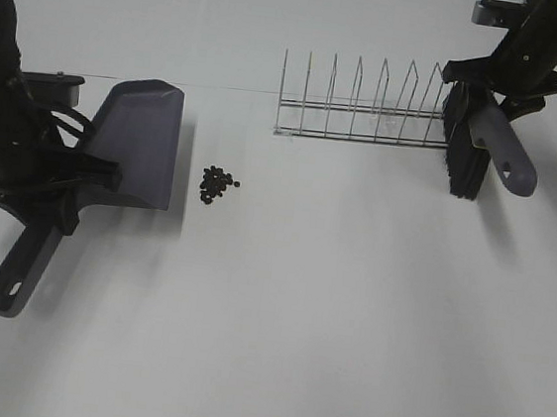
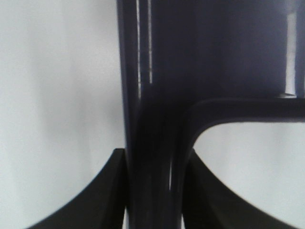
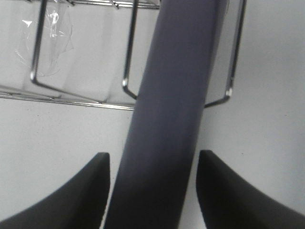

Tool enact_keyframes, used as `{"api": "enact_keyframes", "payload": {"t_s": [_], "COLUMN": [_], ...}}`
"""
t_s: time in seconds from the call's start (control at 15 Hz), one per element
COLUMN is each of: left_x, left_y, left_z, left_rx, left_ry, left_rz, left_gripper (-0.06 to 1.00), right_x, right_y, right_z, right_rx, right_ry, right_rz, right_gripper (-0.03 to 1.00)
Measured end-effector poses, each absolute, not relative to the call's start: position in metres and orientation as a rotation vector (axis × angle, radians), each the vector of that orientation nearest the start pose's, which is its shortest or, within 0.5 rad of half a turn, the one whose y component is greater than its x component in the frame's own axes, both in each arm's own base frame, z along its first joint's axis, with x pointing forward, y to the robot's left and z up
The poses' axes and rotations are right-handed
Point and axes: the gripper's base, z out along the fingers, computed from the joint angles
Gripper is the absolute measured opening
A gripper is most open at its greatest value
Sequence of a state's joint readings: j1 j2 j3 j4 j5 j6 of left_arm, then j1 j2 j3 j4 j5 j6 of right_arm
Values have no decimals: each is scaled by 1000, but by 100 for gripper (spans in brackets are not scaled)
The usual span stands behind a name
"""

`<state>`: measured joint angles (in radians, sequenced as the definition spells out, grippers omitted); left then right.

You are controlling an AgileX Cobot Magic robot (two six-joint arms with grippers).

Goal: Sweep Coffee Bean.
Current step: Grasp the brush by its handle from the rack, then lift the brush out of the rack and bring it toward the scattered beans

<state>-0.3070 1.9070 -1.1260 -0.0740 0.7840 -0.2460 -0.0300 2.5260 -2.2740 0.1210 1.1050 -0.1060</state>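
Observation:
The coffee beans (image 1: 217, 184) lie in a small dark cluster on the white table, just right of the grey dustpan (image 1: 144, 143). The pan's open blade edge faces the beans with a small gap between them. My left gripper (image 1: 58, 203) is shut on the dustpan's handle (image 2: 152, 143), which fills the left wrist view between the fingers (image 2: 102, 195). My right gripper (image 1: 491, 99) is shut on the grey handle (image 3: 167, 119) of the brush (image 1: 467, 154). The brush's black bristles hang down at the right end of the wire rack, far from the beans.
A wire dish rack (image 1: 358, 112) stands behind the middle of the table and also shows in the right wrist view (image 3: 128, 86). The dustpan handle's end (image 1: 13, 285) points toward the front left. A table seam (image 1: 231, 89) runs behind the pan.

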Motion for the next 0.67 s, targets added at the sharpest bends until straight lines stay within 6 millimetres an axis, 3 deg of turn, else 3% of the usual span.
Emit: {"api": "enact_keyframes", "payload": {"t_s": [0.13, 0.4, 0.67], "left_x": [327, 327, 327], "left_y": [-109, -109, -109], "left_z": [143, 143, 143], "left_rx": [17, 17, 16], "left_ry": [3065, 3064, 3064], "left_rz": [-120, -120, -121], "left_gripper": [26, 26, 26], "right_x": [531, 532, 536], "right_y": [-7, -8, -8], "right_z": [145, 155, 192], "right_rx": [-42, -41, -5], "right_ry": [2838, 2837, 2776], "right_rz": [130, 119, 125], "right_gripper": [27, 26, 26]}}
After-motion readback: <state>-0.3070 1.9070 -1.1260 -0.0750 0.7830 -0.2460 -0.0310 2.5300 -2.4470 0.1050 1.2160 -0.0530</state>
